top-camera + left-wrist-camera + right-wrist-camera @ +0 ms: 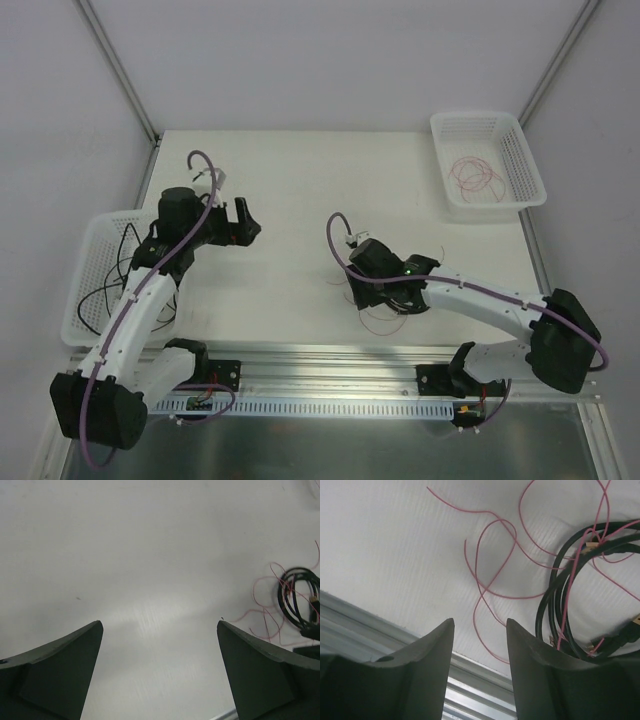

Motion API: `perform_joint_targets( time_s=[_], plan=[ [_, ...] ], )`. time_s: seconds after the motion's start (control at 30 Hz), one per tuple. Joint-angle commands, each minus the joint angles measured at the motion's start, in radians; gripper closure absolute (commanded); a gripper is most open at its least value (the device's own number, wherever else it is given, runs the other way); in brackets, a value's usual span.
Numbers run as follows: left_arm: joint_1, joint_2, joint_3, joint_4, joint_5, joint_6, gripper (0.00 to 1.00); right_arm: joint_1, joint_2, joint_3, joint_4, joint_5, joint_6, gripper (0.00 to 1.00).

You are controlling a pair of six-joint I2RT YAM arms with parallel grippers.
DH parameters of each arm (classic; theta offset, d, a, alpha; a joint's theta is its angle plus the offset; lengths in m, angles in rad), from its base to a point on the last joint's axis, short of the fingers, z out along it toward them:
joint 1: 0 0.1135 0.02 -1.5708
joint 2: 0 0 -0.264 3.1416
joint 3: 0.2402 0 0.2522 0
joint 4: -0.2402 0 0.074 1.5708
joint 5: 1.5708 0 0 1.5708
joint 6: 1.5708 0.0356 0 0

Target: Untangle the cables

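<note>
Right wrist view best resolves the cables (542,612): black loops (572,537), red wire (475,560), under the half-parted right gripper (480,630). Overhead, left gripper (230,208) gapes empty, well left of them.

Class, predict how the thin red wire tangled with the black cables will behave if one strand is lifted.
The red wire lies in loose curls, so probably floppy and light. It crosses the black cables, so lifting it would likely snag them.

The table (395,540) was matt white, faintly ribbed; the black cables (542,615) shone slightly; the rail (370,625) at lower left looked brushed metal.
</note>
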Motion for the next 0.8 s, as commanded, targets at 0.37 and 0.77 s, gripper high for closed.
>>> perform_joint_targets(
  time_s=[0.37,0.77],
  plan=[
    [-0.106,0.108,-0.075,0.068,0.07,-0.014,0.01,0.032,0.319,0.184,0.117,0.074,-0.002,0.98],
    [-0.106,0.1,-0.073,0.063,0.053,0.006,0.01,0.059,0.228,0.929,-0.431,0.244,-0.314,0.99]
  ],
)
